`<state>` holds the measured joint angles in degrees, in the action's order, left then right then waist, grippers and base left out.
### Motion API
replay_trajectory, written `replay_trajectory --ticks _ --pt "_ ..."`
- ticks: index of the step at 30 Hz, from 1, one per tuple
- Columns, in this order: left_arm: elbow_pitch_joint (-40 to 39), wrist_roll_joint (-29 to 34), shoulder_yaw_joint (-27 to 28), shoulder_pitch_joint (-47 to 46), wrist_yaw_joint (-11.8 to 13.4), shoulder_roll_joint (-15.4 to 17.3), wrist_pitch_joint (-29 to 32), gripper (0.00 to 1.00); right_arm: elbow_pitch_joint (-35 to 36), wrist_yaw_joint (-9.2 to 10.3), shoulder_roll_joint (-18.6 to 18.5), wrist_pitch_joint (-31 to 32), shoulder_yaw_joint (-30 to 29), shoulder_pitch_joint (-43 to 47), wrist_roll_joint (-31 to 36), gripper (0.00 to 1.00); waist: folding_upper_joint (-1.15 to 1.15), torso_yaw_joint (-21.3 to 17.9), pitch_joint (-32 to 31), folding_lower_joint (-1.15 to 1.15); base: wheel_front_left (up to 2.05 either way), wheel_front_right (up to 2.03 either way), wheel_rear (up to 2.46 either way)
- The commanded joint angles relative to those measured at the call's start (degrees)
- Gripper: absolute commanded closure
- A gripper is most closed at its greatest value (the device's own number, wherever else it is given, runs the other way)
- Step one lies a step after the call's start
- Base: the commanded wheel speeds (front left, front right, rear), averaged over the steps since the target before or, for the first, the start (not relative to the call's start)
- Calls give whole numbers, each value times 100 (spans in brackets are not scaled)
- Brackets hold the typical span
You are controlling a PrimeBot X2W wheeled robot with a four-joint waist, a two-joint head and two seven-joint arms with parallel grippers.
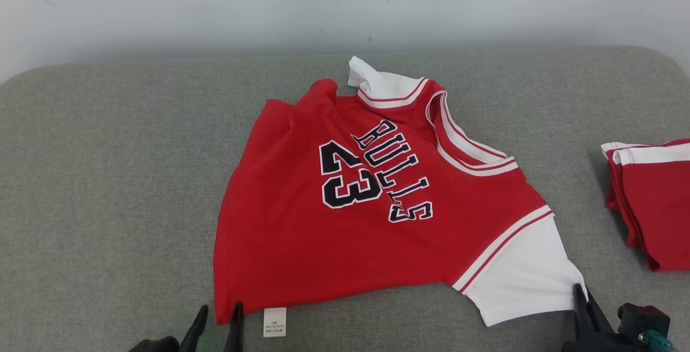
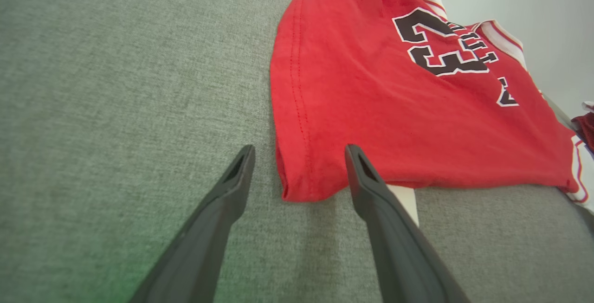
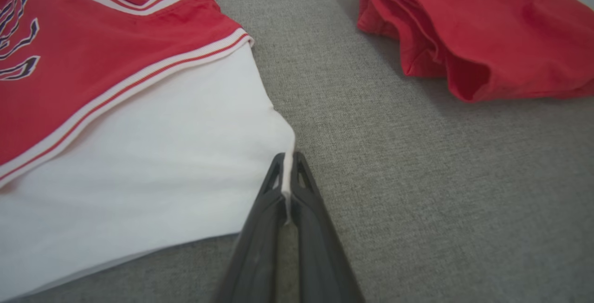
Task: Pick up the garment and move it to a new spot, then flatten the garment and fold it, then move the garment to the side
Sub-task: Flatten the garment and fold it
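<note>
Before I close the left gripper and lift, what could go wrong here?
1. The right gripper pinches only the thin edge of the white sleeve; it may slip free under tension.
2. The left gripper is open around the hem corner of the jersey, holding nothing; closing could catch just one layer.
3. The folded red pile lies near the right side; a swing that way might disturb it.

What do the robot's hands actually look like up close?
The left gripper and right gripper each have two long, matte black fingers that taper to narrow tips with small hollow cut-outs. Beside the right one sits a black block with a teal fitting.
</note>
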<state>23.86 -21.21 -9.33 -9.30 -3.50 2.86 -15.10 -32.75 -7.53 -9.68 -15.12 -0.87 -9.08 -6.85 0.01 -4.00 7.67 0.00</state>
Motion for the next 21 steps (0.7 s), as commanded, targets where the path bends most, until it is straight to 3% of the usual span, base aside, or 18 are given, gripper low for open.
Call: replay_trajectory --ticks 1,2,9,10,11,12,13,21 --pt "36 15 39 -4 -2 8 -5 12 9 10 -38 2 20 -51 -12 100 -1 -16 -5 0 0 0 0" --pt "56 27 26 -10 -20 6 -5 17 14 10 -41 2 28 -54 -15 100 -1 -24 -4 0 0 0 0" --pt "286 73 26 -105 -82 8 -1 5 25 10 -58 2 129 -95 -44 100 -1 -78 15 0 0 0 0" --pt "307 91 23 -107 -97 8 -1 12 21 10 -59 2 145 -108 -51 100 -1 -84 8 0 0 0 0" --pt "322 96 23 -110 -114 8 -1 40 15 10 -54 2 163 -119 -61 100 -1 -91 -1 0 0 0 0" --pt "327 130 14 -112 -132 7 -1 62 9 10 -46 2 179 -128 -67 100 -1 -97 -9 0 0 0 0" --pt "341 166 -19 -110 -150 6 -1 100 11 10 -38 2 194 -137 -73 100 -1 -102 -17 0 0 0 0" --pt "158 276 134 -46 -231 9 -4 100 176 10 -4 2 308 -191 -156 100 -1 -103 -202 0 0 0 0"
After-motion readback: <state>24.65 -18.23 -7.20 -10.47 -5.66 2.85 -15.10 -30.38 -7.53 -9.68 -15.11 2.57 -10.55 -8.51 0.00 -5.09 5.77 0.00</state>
